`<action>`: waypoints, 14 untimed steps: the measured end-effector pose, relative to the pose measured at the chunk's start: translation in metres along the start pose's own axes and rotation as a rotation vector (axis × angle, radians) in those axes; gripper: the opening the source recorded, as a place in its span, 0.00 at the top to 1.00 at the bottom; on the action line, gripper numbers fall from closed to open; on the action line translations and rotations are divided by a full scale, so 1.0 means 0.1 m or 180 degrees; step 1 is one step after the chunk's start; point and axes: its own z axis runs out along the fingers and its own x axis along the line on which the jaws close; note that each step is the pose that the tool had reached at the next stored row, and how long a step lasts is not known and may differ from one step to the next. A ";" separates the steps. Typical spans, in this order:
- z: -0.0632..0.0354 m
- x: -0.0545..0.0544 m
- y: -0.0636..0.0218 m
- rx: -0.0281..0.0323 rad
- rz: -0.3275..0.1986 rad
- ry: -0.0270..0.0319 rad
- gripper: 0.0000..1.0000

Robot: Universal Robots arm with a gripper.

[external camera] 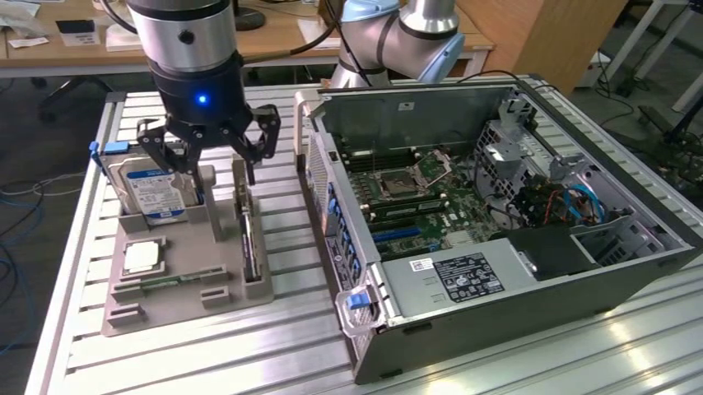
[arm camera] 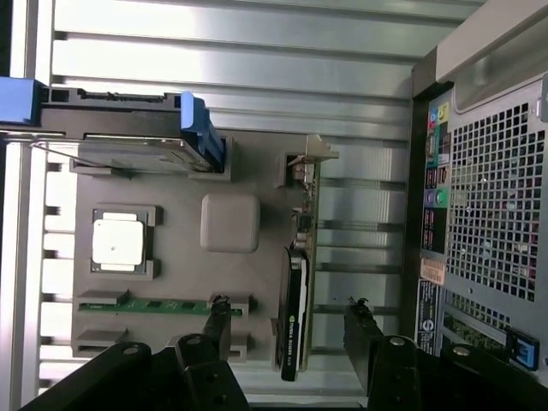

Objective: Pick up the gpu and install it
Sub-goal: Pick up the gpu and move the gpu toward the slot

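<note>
Read the exterior view as a clock face. A ribbed aluminium table [external camera: 220, 354] [arm camera: 257, 43] carries everything. From the centre out to 4 o'clock lies a large grey metal computer case [external camera: 615, 271] [arm camera: 497, 197], on its side with the panel off, so the green motherboard [external camera: 417, 189] shows inside.

At 12 o'clock rises the silver and black robot arm [external camera: 193, 41], which reaches down toward 10 o'clock. Below it, at 8 o'clock, sits a flat grey plastic holder tray [external camera: 187, 255] [arm camera: 171, 231], just beside the case.

The arm's black 2-finger gripper [external camera: 225, 177] [arm camera: 287, 306] hangs over the tray with its jaws spread wide and nothing between them in a grip. In the wrist view, 1 finger stands on each side of the card, with a gap on both sides.

A boxy silver hard drive with a blue-white label [external camera: 154, 193] [arm camera: 137, 150] stands upright in the tray's 11 o'clock corner.

The gpu [external camera: 250, 239] [arm camera: 294, 282], a thin dark circuit card with a greyish metal bracket at 1 end, stands on edge in a slot along the tray's 3 o'clock side, the side nearest the case. It is directly under the gripper and not installed.

A small square silver processor chip [external camera: 143, 257] [arm camera: 117, 242] lies flat in its pocket at the tray's 9 o'clock side. A thin green memory stick [external camera: 148, 286] [arm camera: 145, 304] rests in a slot at 6 o'clock of the chip.
</note>
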 end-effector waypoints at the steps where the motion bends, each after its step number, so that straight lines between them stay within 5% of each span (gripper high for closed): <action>1: 0.000 0.00 -0.003 0.0000 0.0000 0.0000 0.35; 14: 0.012 0.00 -0.043 0.0000 0.0000 -0.0001 0.35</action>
